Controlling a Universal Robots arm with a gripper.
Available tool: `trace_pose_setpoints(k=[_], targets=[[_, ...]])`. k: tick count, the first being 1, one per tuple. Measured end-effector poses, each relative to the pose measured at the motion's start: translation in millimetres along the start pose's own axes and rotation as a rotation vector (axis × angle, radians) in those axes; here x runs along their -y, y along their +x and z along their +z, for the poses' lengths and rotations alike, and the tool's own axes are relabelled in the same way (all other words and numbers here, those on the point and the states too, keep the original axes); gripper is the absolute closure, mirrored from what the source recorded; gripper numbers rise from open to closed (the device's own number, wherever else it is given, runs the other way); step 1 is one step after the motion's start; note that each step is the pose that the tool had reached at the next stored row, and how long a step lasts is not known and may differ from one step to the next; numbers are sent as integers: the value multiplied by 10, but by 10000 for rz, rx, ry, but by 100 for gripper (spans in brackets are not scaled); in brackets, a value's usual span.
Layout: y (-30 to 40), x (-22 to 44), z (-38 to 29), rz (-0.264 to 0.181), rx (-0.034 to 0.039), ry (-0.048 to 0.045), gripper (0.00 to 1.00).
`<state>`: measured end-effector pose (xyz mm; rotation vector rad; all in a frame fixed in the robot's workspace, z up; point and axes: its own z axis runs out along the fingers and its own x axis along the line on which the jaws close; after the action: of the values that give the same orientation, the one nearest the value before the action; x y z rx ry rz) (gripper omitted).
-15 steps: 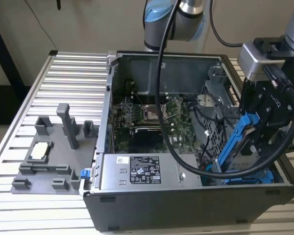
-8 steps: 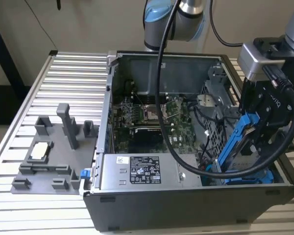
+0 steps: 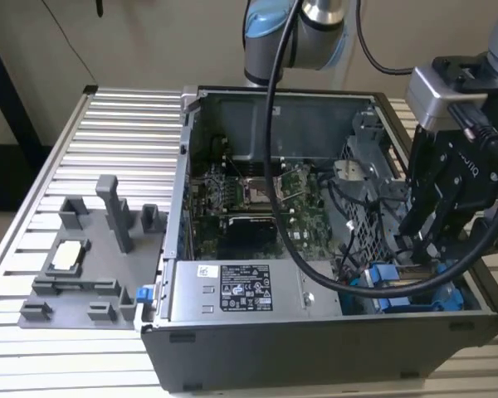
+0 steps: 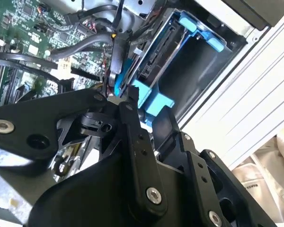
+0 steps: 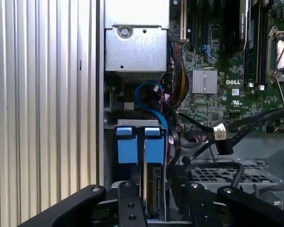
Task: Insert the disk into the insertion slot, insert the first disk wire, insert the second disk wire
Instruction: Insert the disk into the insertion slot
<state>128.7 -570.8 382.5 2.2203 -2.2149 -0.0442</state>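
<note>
- gripper (image 4: 146,109): black fingers (image 4: 137,142) look part open above the drive cage, not clamped on the disk (image 4: 156,101). Judged from the second wrist view, where the blue block sits beyond both fingertips.
- disk again, first wrist view (image 5: 154,187): edge-on btw. the jaws. Long axis runs straight away from the gripper into the drive cage, so it's dead ahead and in line w/ the jaws. One arm only, no nearer/farther question.
- insertion slot (image 4: 191,78): dark bay just beside the disk. Disk seems at least partly in the cage; how deep, can't tell.
- other blue carrier (image 5: 125,144): two blue tabs just past the disk, sitting in the cage.
- wires: thin blue wire (image 5: 146,92) loops beyond the tabs. Black cable w/ white tag (image 5: 219,131) lies loose over the motherboard (image 5: 213,101). Whether either is plugged into the disk is hidden.
- writing: white sticker (image 3: 245,286) on the grey box at the case front, print too small to read. Tag on the cable is blank as far as I can tell. Other marks are makers' marks, left unread.
- far: open PC case (image 3: 257,348) on a slatted alu table (image 3: 124,133). Grey fixture tray (image 3: 83,249) on the exterior view's left, well apart from the gripper.
</note>
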Motion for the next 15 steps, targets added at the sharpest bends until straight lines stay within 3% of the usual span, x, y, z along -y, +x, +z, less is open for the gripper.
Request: trace_pose_setpoints(k=[6,10,11,15], targets=[[-6,-5,-245,-1,-20,-2,60],[-7,-5,-246,-2,-18,7,60],[-7,-10,-247,-3,-20,130,60],[-8,-27,-246,-19,12,848,60]])
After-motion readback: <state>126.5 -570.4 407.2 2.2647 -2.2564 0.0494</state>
